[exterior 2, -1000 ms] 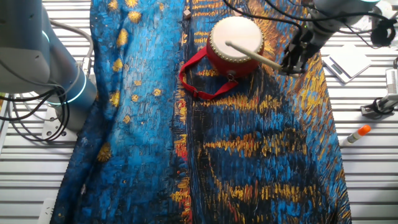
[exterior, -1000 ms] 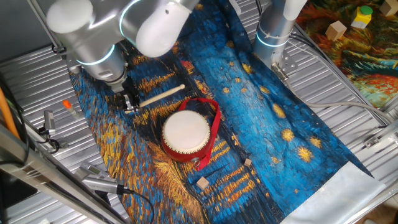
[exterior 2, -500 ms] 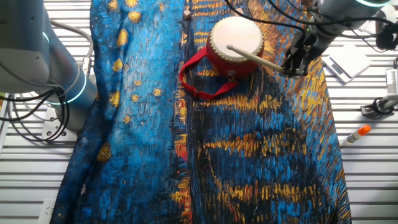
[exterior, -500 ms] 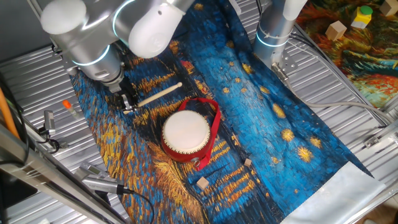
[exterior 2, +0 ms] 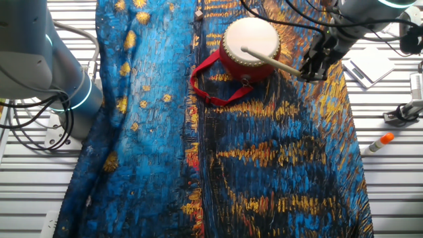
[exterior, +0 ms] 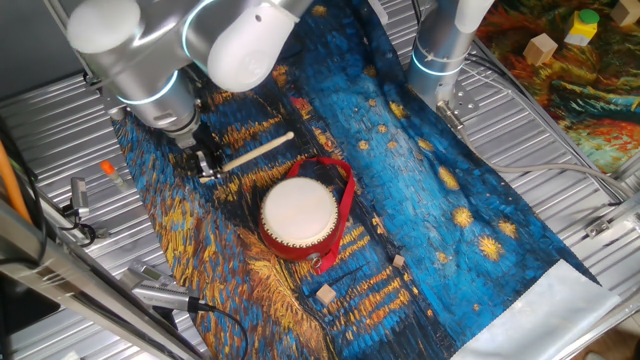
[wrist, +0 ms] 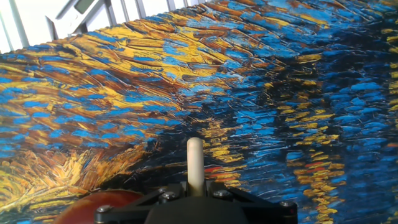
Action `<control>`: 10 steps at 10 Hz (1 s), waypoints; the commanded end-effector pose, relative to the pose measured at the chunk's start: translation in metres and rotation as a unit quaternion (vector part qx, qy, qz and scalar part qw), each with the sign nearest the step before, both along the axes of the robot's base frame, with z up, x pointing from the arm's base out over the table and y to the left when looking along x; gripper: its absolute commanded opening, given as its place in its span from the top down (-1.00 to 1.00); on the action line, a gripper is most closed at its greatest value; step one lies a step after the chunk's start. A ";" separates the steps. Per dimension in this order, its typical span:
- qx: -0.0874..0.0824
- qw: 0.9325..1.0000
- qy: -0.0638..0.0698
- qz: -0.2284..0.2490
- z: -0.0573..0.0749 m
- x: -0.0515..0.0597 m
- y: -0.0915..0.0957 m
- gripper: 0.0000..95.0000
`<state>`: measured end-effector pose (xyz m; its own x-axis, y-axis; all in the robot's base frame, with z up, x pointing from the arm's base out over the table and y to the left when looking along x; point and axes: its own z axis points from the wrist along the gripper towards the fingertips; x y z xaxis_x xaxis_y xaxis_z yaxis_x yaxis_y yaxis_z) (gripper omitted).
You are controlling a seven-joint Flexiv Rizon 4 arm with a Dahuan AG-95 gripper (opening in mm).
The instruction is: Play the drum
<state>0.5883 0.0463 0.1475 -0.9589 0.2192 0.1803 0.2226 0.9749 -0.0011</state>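
The drum has a white skin, a red body and a red strap. It stands on the painted cloth and also shows in the other fixed view. My gripper is shut on one end of a pale wooden stick, up and to the left of the drum. The stick's free end hangs over the drum skin in the other fixed view, where the gripper is to the drum's right. In the hand view the stick pokes out between the jaws, and a red edge of the drum shows at the bottom left.
A second arm's base stands at the far edge of the cloth. Small wooden blocks lie near the drum. An orange-capped marker and a white pad lie on the metal table beside the cloth.
The gripper and stick shifted slightly up and left a second ago, then held still. The drum has not moved.
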 end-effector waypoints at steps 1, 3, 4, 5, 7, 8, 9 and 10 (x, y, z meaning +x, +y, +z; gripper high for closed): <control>-0.001 1.000 -0.002 -0.003 0.000 -0.001 0.000 1.00; 0.000 1.000 -0.005 -0.002 0.000 -0.001 0.000 1.00; 0.000 1.000 -0.006 -0.002 0.000 -0.001 0.000 1.00; 0.000 1.000 -0.006 -0.002 0.000 -0.001 0.000 1.00; 0.001 1.000 -0.006 -0.003 0.000 -0.001 0.000 1.00; 0.001 1.000 -0.005 -0.007 0.000 -0.001 0.000 1.00; 0.000 1.000 -0.004 -0.011 0.000 -0.001 0.000 1.00; 0.000 1.000 -0.004 -0.013 0.000 -0.001 0.000 1.00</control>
<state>0.5870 0.0460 0.1478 -0.9540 0.2462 0.1709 0.2499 0.9683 -0.0001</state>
